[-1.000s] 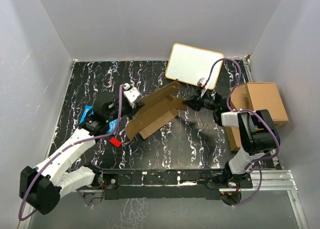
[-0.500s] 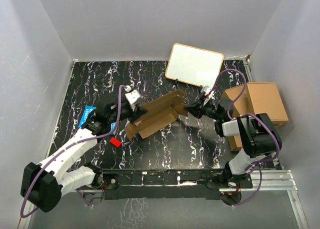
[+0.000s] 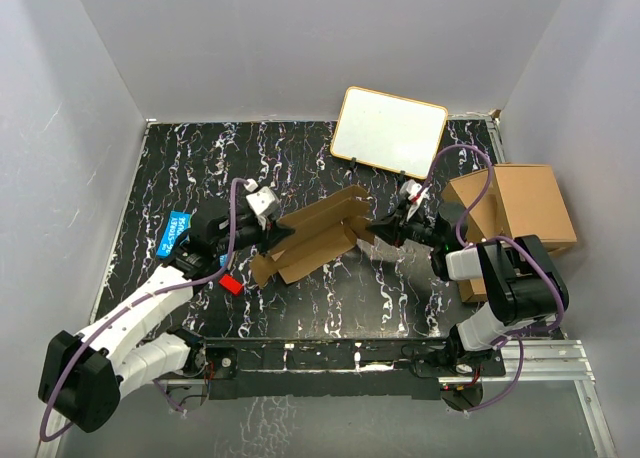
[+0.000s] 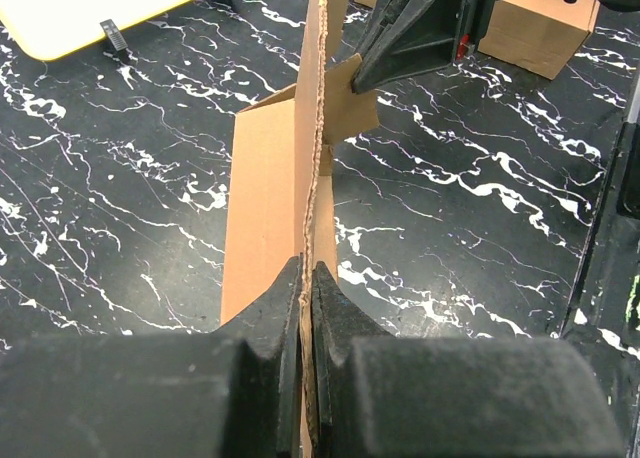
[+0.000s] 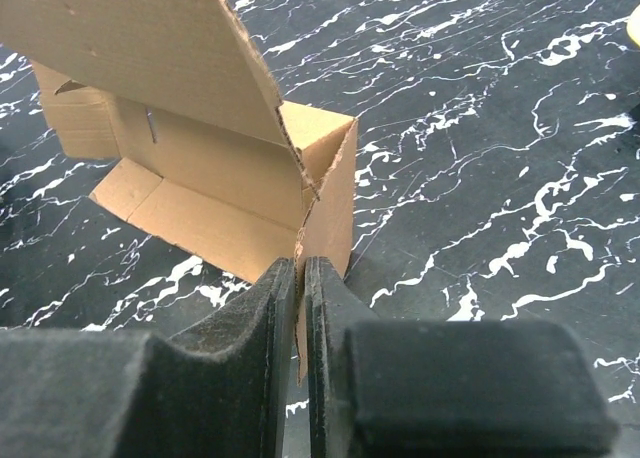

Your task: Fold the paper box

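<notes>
The paper box point(image 3: 312, 236) is a brown corrugated piece, partly folded, with one long wall raised and flaps at both ends. It is held between the two arms over the middle of the table. My left gripper point(image 3: 274, 231) is shut on its left edge. In the left wrist view the cardboard point(image 4: 265, 188) runs edge-on out of the pinched left gripper point(image 4: 306, 278). My right gripper point(image 3: 378, 228) is shut on the thin end flap at the right. In the right wrist view that flap sits between the pads of the right gripper point(image 5: 300, 278), and the box's inside point(image 5: 200, 168) faces the camera.
A white board point(image 3: 388, 130) with a yellow rim leans at the back. A pile of larger brown boxes point(image 3: 520, 206) stands at the right table edge. A blue book point(image 3: 177, 229) and a small red item point(image 3: 231, 284) lie by the left arm.
Both grippers have come down and toward the near edge with the box between them. The box sits lower and flatter than a second ago.
</notes>
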Motion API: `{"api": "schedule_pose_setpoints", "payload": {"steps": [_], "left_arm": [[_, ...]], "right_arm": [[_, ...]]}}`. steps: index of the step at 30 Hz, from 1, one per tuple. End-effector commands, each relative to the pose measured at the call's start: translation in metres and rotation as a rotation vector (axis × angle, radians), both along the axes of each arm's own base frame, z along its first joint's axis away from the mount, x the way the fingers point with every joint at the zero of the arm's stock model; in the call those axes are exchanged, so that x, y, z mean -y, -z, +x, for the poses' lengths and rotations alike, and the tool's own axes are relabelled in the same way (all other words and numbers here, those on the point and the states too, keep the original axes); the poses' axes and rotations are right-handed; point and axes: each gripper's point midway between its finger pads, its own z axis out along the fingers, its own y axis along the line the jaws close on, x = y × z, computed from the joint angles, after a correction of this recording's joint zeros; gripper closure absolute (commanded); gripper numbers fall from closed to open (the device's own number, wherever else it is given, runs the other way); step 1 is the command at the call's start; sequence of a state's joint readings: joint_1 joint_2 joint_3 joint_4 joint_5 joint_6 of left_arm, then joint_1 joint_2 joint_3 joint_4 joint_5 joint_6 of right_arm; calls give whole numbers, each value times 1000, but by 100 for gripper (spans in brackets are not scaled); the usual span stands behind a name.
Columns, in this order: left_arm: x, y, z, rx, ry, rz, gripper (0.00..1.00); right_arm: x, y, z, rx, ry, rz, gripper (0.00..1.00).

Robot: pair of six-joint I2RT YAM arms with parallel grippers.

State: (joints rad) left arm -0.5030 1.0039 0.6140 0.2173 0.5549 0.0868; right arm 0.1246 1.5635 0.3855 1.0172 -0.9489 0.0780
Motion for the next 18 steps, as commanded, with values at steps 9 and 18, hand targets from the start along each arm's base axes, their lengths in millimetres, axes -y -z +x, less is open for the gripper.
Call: {"api": "schedule_pose_setpoints", "payload": {"steps": [9, 18], "left_arm": [[1, -6, -13, 3, 37, -47, 100], [0, -3, -16, 0, 56, -20, 100]], "right_arm": [[-12, -7, -13, 54, -89, -15, 81], [-17, -13, -11, 42, -157, -22, 72]]}}
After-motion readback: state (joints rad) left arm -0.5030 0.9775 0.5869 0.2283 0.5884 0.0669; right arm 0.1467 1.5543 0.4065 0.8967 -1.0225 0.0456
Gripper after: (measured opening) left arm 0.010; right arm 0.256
